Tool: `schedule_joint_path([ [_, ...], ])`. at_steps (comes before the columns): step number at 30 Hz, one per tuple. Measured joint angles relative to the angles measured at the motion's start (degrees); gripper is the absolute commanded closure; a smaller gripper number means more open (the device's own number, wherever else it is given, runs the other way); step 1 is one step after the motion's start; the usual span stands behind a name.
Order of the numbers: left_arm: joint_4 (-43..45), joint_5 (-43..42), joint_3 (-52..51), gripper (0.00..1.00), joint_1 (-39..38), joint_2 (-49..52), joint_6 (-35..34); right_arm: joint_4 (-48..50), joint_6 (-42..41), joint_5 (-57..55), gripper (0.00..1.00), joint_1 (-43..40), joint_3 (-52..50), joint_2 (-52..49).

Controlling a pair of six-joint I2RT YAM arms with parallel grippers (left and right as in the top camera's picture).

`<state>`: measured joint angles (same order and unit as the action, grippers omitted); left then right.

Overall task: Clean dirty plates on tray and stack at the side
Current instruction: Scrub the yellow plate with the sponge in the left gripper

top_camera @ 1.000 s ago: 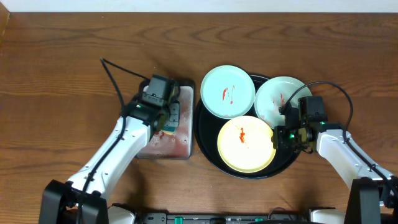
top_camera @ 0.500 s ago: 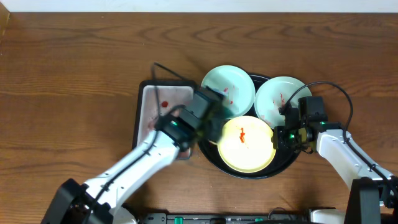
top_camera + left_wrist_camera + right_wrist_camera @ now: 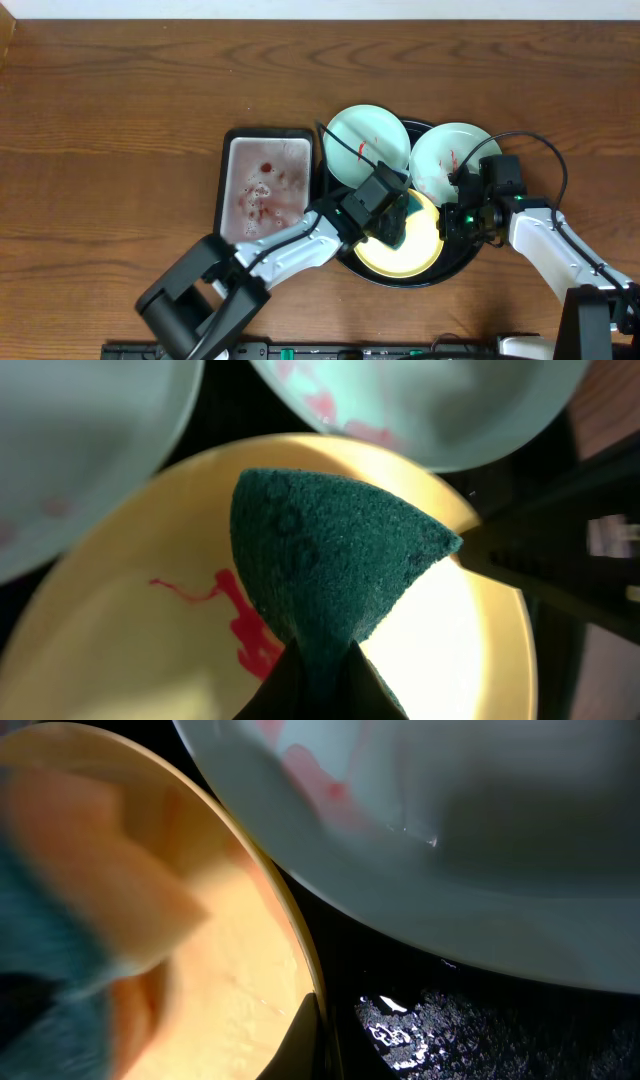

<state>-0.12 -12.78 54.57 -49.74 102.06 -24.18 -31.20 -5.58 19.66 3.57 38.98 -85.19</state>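
We see the left gripper [image 3: 322,685] closed on a dark green sponge [image 3: 330,560], pinching it at its near end. The sponge hangs over the pale yellow round plastic plate [image 3: 400,258], just right of a red sauce smear [image 3: 240,625]. We cannot tell whether the sponge touches the plate.

The yellow plate lies at the near side of the large round glossy black tray [image 3: 440,277]. Two pale mint-green round plastic plates [image 3: 365,145], both with red streaks, sit side by side at the tray's far side.

The right gripper [image 3: 452,218] is at the yellow plate's right edge, its jaws closed on the rim.

Just left of the black tray, a rectangular silver metal tray [image 3: 226,200] with reddish stains rests on the brown wood-grain tabletop [image 3: 120,150].
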Motion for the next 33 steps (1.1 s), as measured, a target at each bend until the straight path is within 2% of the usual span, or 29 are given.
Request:
schedule_joint_path([
  [5, -1.27, 2.34, 0.07, 0.93, -0.04, 1.22, -0.48, -0.02, 0.00, 0.00, 0.99, 0.00, 0.00, -0.04],
  [11, -7.52, 7.39, 1.38, 0.93, 0.15, 1.20, -1.11, -0.07, 0.00, 0.02, 0.99, 0.00, 0.00, -0.04],
  [19, -13.84, 8.90, 1.81, 0.93, 0.92, -2.29, -1.42, -0.04, 0.00, 0.17, 0.99, 0.09, 0.00, -0.04],
  [26, -9.46, 9.35, 1.79, 0.93, -0.31, -7.32, -4.46, 0.00, 0.00, 0.07, 0.99, 0.09, 0.00, -0.04],
  [30, -6.27, 9.25, 1.79, 0.93, -1.95, -4.72, -5.70, 0.00, 0.00, 0.07, 0.99, 0.11, 0.00, -0.04],
  [33, -2.27, 7.93, 1.79, 0.92, -3.72, 0.76, -6.05, -0.02, 0.00, 0.07, 0.99, 0.11, 0.00, -0.04],
])
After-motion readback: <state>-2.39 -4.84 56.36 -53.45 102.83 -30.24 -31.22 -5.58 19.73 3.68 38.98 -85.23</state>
